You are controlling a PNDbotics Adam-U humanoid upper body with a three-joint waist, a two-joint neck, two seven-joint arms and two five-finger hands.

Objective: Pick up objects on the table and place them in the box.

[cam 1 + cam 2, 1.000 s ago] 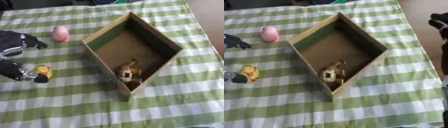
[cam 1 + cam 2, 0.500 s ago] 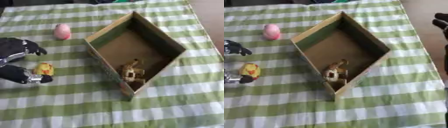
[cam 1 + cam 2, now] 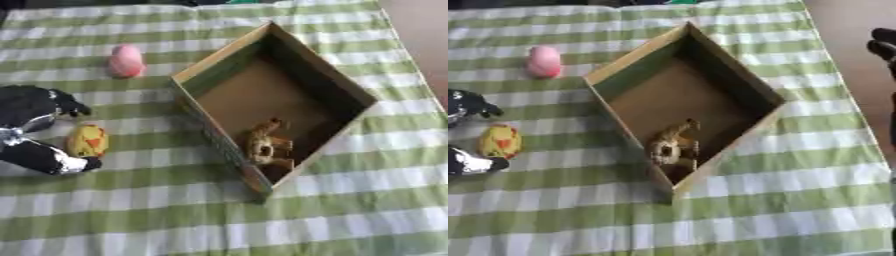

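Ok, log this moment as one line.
left hand: open around yellow toy, not gripped | pink egg: on table | box: holds tan toy

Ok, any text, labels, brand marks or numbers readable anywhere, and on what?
None readable.
Cardboard box: walls plain.
Yellow toy: an orange mark only, no lettering.
Pink egg-shaped toy: plain.
Tan toy in the box: too blurred to tell.

The left hand (image 3: 31, 131) reaches in from the left edge, black fingers (image 3: 70, 106) above and thumb (image 3: 48, 159) below spread apart in an open C, while the right hand (image 3: 883, 47) shows only dark fingertips at the right edge.
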